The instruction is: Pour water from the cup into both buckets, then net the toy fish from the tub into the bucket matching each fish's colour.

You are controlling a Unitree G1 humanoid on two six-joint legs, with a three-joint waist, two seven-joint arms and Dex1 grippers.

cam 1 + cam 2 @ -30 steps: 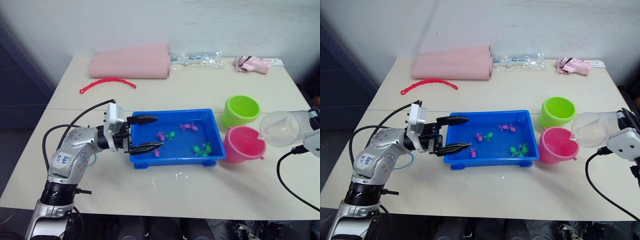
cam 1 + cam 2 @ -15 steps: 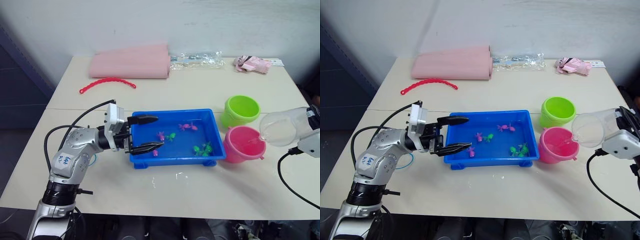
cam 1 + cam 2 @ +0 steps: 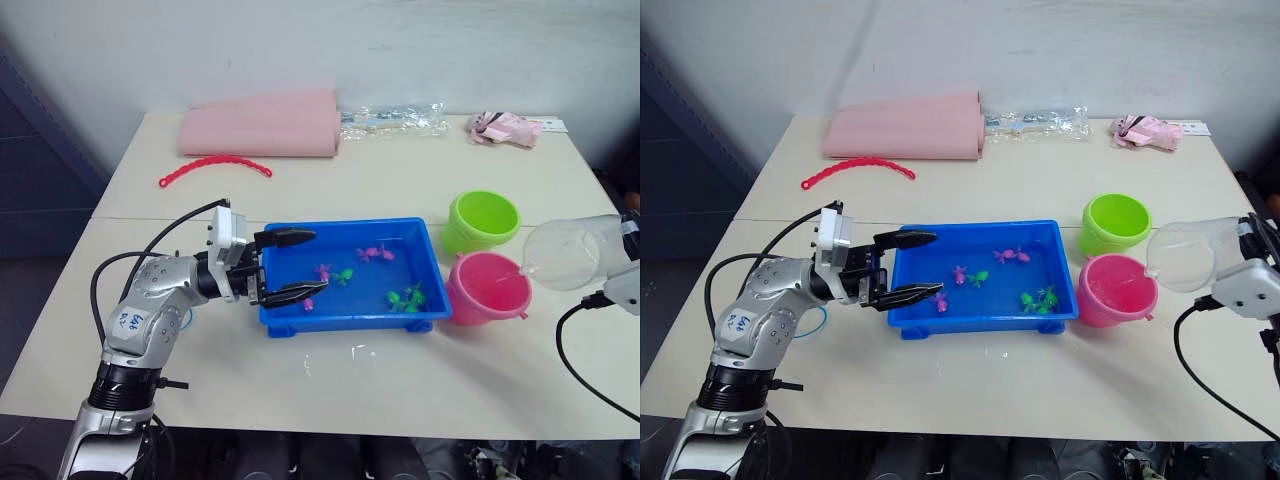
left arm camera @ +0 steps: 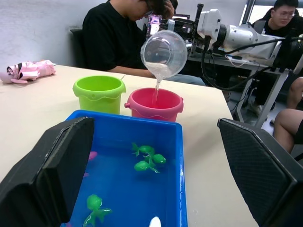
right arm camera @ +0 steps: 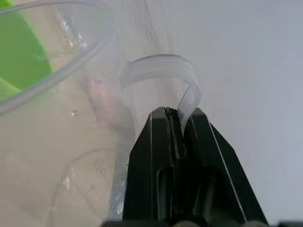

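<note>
My right gripper [image 5: 176, 124] pinches the handle of the cup [image 3: 1192, 256], tipped over the pink bucket [image 3: 1116, 289] at the table's [image 3: 420, 375] right edge, a thin stream falling in. My left gripper [image 3: 287, 265], fingers spread, straddles the tub's [image 3: 350, 309] left rim, bare tabletop in front.

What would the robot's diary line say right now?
right hand: tipping cup | water into pink bucket | left hand: open over tub

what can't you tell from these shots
- Water level in the green bucket: head views look in at a slant, and its own wall hides the inside in the left wrist view.
- Exact fish count in the tub: too small, clustered.
- Clear packet's contents: too small.
</note>
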